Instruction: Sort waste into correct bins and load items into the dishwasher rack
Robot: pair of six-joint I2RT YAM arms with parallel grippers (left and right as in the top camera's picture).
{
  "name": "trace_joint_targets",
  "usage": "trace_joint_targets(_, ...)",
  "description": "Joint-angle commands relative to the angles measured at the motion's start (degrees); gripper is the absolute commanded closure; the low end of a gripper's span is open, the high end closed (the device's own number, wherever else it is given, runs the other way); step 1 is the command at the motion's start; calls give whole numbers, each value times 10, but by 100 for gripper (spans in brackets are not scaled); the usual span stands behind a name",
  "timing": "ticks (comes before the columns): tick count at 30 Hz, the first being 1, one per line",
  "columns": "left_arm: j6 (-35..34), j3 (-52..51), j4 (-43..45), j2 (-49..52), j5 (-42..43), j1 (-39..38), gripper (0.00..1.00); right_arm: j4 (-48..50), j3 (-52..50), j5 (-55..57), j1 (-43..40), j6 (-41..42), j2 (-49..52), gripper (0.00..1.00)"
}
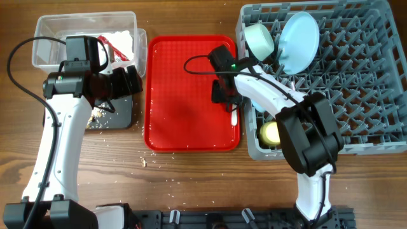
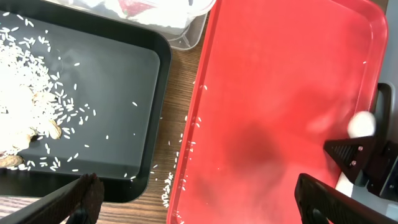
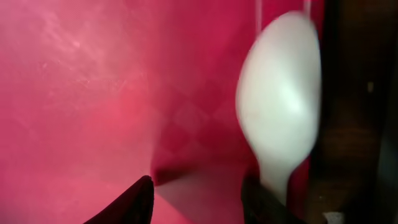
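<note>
The white spoon lies at the red serving tray's right edge; its bowl fills the right wrist view and also shows in the left wrist view. My right gripper is open low over the tray, its right finger beside the spoon's neck. My left gripper is open and empty, straddling the gap between the black tray and the red tray. Food scraps lie in the black tray. The clear tub holds the red wrapper and napkin. The fork is not in view.
The red serving tray lies in the middle. The grey dishwasher rack at the right holds the pale green bowl, the light blue plate and the yellow cup. Crumbs dot the wood by the trays.
</note>
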Motion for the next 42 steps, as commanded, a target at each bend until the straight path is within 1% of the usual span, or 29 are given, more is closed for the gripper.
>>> trace_joint_targets(1, 5, 1, 2, 0, -2, 2, 0, 3, 30, 20, 9, -19, 12, 52)
trace_joint_targets(3, 5, 1, 2, 0, -2, 2, 0, 3, 30, 26, 9, -19, 12, 52)
trace_joint_targets(6, 5, 1, 2, 0, -2, 2, 0, -7, 35, 64, 9, -17, 8, 52)
trace_joint_targets(9, 5, 1, 2, 0, -2, 2, 0, -19, 35, 103, 9, 4, 10, 51)
trace_joint_targets(11, 5, 1, 2, 0, -2, 2, 0, -19, 35, 103, 7, -5, 16, 51)
trace_joint_targets(12, 5, 1, 2, 0, -2, 2, 0, -16, 35, 97, 7, -11, 26, 51)
trace_joint_targets(13, 5, 1, 2, 0, -2, 2, 0, -8, 35, 72, 7, -34, 37, 51)
trace_joint_targets(15, 5, 1, 2, 0, -2, 2, 0, 2, 35, 23, 7, -49, 60, 51)
trace_joint_targets(17, 5, 1, 2, 0, -2, 2, 0, 8, 35, 2, 7, -47, 65, 52)
trace_joint_targets(18, 5, 1, 2, 0, -2, 2, 0, 10, 36, -4, 7, -44, 65, 54)
trace_joint_targets(20, 5, 1, 2, 0, -2, 2, 0, 10, 36, -6, 7, -33, 65, 73)
trace_joint_targets(21, 5, 1, 2, 0, -2, 2, 0, 10, 36, -6, 7, -32, 65, 80)
trace_joint_targets(23, 5, 1, 2, 0, -2, 2, 0, 12, 36, -6, 7, -21, 65, 88)
trace_joint_targets(24, 5, 1, 2, 0, -2, 2, 0, 16, 36, -7, 7, -17, 65, 95)
trace_joint_targets(34, 5, 1, 2, 0, -2, 2, 0, 15, 49, -32, 7, -20, 65, 96)
trace_joint_targets(35, 5, 1, 2, 0, -2, 2, 0, 19, 49, -39, 7, -29, 65, 91)
trace_joint_targets(36, 5, 1, 2, 0, -2, 2, 0, 31, 54, -70, 7, -65, 65, 78)
trace_joint_targets(37, 5, 1, 2, 0, -2, 2, 0, 43, 58, -97, 7, -87, 65, 69)
trace_joint_targets(38, 5, 1, 2, 0, -2, 2, 0, 67, 68, -120, 7, -103, 65, 56)
trace_joint_targets(39, 5, 1, 2, 0, -2, 2, 0, 89, 72, -122, 7, -110, 65, 49)
trace_joint_targets(42, 5, 1, 2, 0, -2, 2, 0, 143, 72, -113, 7, -125, 66, 41)
